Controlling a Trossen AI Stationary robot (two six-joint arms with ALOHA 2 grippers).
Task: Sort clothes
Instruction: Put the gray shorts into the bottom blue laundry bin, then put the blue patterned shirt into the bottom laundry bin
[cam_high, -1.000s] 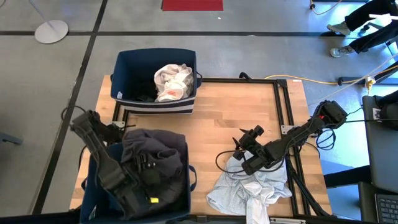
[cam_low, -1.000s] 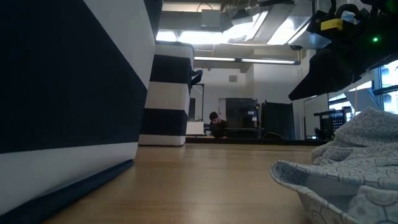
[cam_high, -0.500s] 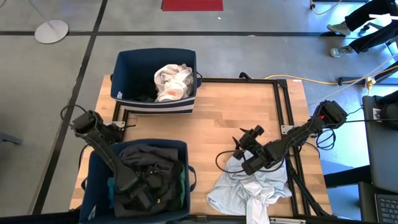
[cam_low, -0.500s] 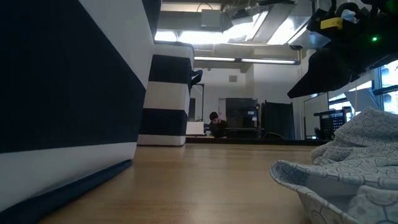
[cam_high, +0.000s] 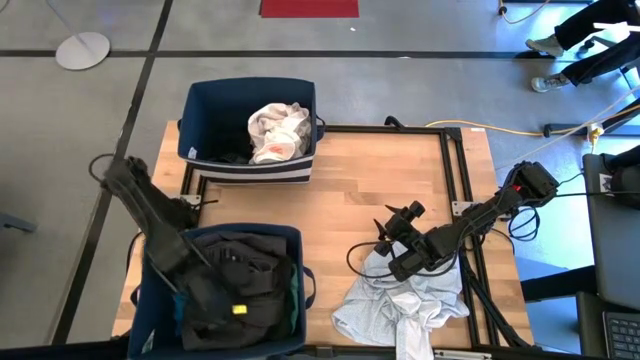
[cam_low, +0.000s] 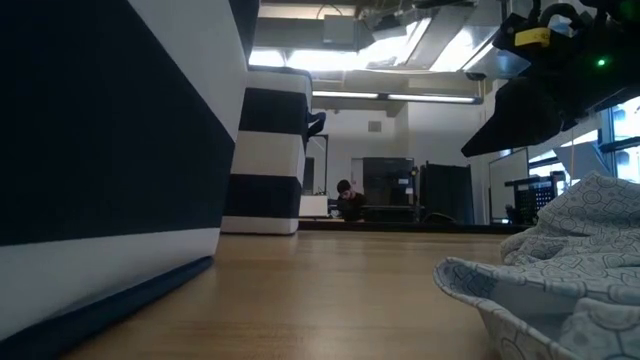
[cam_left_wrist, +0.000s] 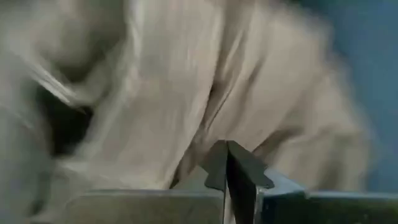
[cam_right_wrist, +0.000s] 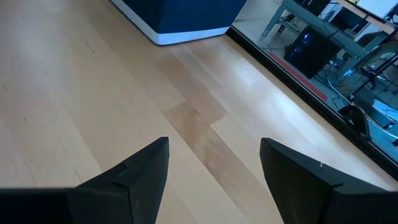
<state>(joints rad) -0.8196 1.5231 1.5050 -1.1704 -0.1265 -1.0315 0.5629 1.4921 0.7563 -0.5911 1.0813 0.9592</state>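
Observation:
My left gripper (cam_high: 232, 298) is down in the near-left dark blue bin (cam_high: 298, 290), shut among dark grey and black clothes (cam_high: 255, 268) that fill the bin. In the left wrist view its fingers (cam_left_wrist: 227, 163) are closed with blurred cloth (cam_left_wrist: 186, 93) right in front. My right gripper (cam_high: 386, 246) is open and empty, just above the bare wood (cam_right_wrist: 186, 118) at the far edge of a pale grey-white garment (cam_high: 400, 300). That garment lies crumpled on the table at the near right and also shows in the low view (cam_low: 560, 265). My left gripper is shut at a fold of the dark garment (cam_left_wrist: 199, 158) that runs up to its fingertips. It comes from above, pointing down into the bin. The view is blurred, so I cannot tell which part or how many layers it has. The garment lies inside the bin.
A second dark blue bin (cam_high: 200, 125) stands at the far left with a white and cream garment (cam_high: 278, 130) inside. Bare wood (cam_high: 350, 190) lies between the bins and the pale garment. A black frame rail (cam_high: 455, 190) runs along the table's right side.
My left gripper has stayed at the near bin with the dark grey garment. The garment had bulged above the bin's rim and now lies within its walls. The arm's elbow has swung toward the table's left and far edges. My right arm has kept still.

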